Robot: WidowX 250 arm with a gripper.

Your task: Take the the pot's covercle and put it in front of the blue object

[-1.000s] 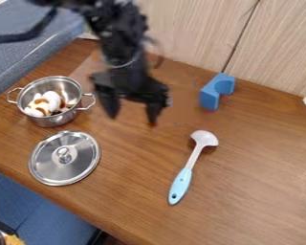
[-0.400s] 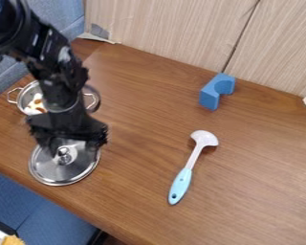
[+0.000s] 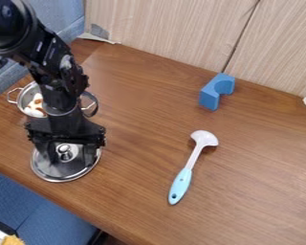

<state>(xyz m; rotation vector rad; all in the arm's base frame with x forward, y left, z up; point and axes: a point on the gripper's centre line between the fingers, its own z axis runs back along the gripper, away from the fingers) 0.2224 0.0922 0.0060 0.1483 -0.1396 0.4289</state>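
The desk (image 3: 257, 177) is brown wood, with lines running through it. Behind it stands a pale wood wall (image 3: 175, 28) with a dark line going down it. Soft blue stuff (image 3: 47, 14) shows at the top left, and more blue (image 3: 27, 196) is down past the desk's edge at the bottom left.

The pot's lid (image 3: 58, 172) lies on the desk at the left, shiny and round, with its knob (image 3: 67, 152) up. The black arm (image 3: 58, 91) comes in from the top left. Its fingers (image 3: 51, 153) point down over the lid — they are spread apart, one on each side of the knob. (I cannot tell if they touch the lid.)

The silver pot (image 3: 21, 97) sits near the lid, partly behind the arm. White stuff with brown bits (image 3: 35, 106) is inside it. The blue block (image 3: 210, 97), with a round bite cut out, stands near the wall — well apart from the lid. A spoon (image 3: 181, 183) with a white head and a light blue handle lies between the block and the near edge of the desk.
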